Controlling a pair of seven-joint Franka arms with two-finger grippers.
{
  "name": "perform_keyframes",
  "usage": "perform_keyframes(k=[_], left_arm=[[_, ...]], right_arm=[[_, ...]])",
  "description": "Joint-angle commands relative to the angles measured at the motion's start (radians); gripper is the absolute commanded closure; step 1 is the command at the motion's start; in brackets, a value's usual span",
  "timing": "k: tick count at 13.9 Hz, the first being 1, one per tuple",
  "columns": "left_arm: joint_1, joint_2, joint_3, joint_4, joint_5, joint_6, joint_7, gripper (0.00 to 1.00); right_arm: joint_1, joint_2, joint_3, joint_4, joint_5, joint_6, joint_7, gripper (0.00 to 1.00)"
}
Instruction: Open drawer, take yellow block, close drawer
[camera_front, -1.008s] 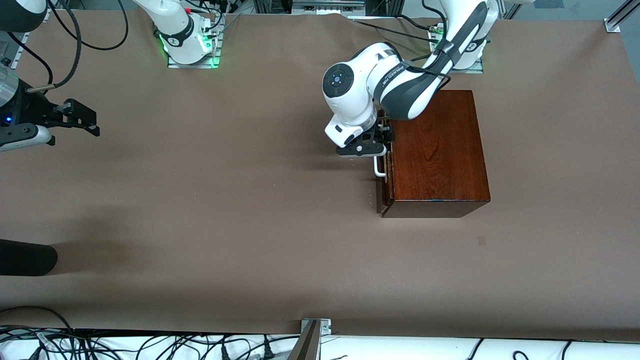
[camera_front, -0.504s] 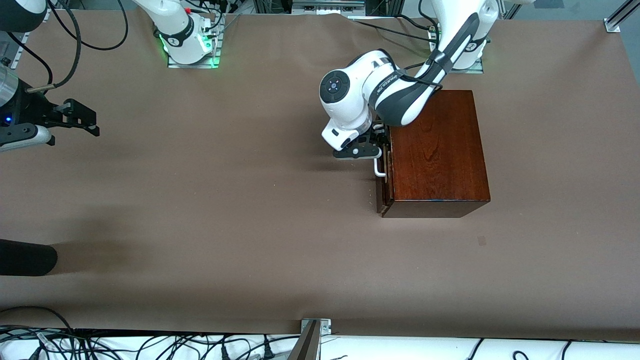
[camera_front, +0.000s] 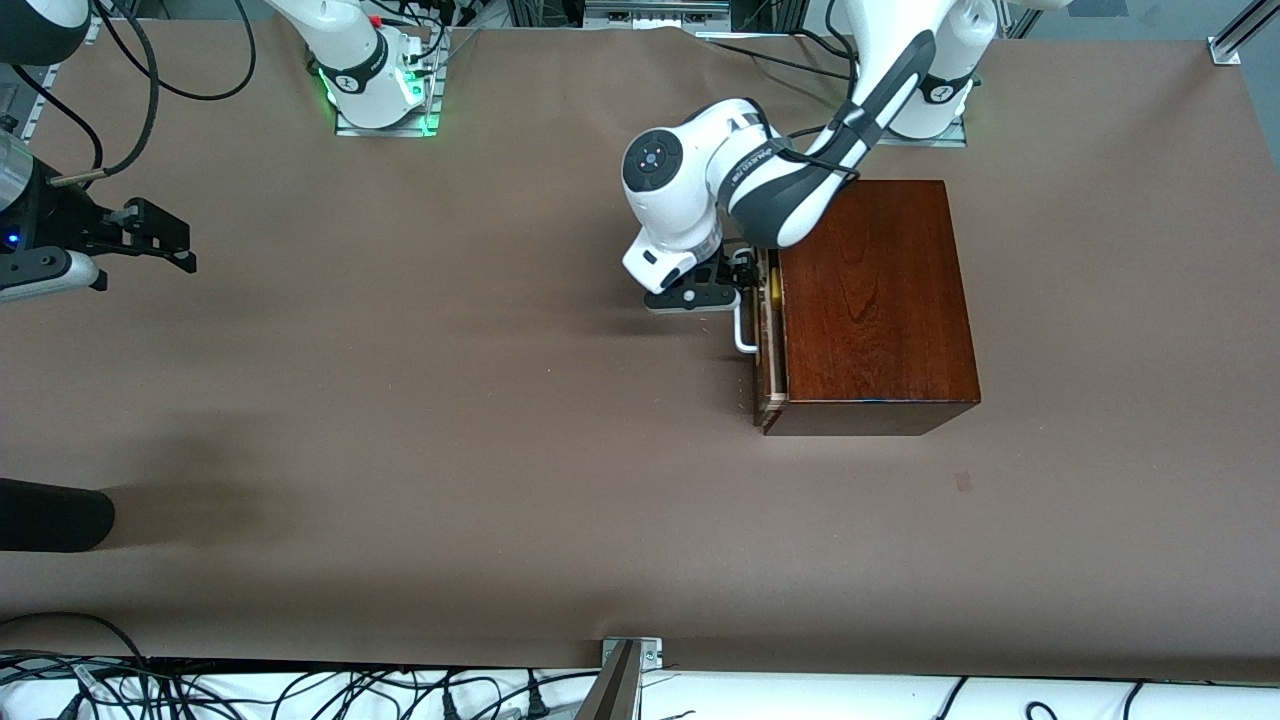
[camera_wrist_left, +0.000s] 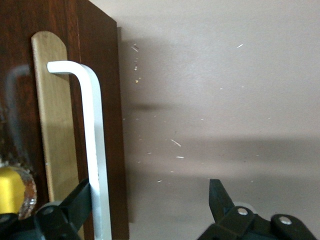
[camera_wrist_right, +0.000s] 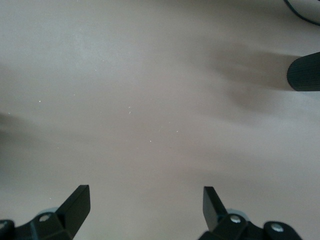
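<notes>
we see left gripper (camera_front: 738, 285) open, one finger hooked inside handle (camera_front: 742, 335) | drawer (camera_front: 768, 340) ajar | yellow block (camera_front: 775, 291) at gripper's 3 o'clock | right gripper (camera_front: 170, 240) open, waiting

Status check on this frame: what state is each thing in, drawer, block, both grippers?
drawer: pulled slightly out of the box.
yellow block: inside the drawer, partly visible.
left gripper: jaws open, one finger hooked inside the white handle.
right gripper: jaws open, empty, waiting over bare table.

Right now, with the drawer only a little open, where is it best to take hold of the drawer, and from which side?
Best by the white bar handle on the drawer front: it stands off the wood, so a finger fits under it. Come from in front of the drawer, where the left claw is.
</notes>
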Motion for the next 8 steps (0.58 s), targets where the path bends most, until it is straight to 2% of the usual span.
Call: perform_keyframes(k=[1, 4, 8], left_arm=[[-0.033, 0.034, -0.001, 0.014, 0.019, 0.081, -0.051, 0.0], [-0.064, 0.061, -0.001, 0.031, 0.02, 0.139, -0.105, 0.0], [-0.113, 0.113, 0.0, 0.112, 0.016, 0.141, -0.168, 0.0]], right_arm=[[-0.007, 0.014, 0.003, 0.019, 0.017, -0.007, -0.017, 0.0], [-0.007, 0.016, 0.003, 0.019, 0.02, -0.007, -0.015, 0.0], [-0.002, 0.022, 0.009, 0.011, 0.02, -0.021, -0.037, 0.0]])
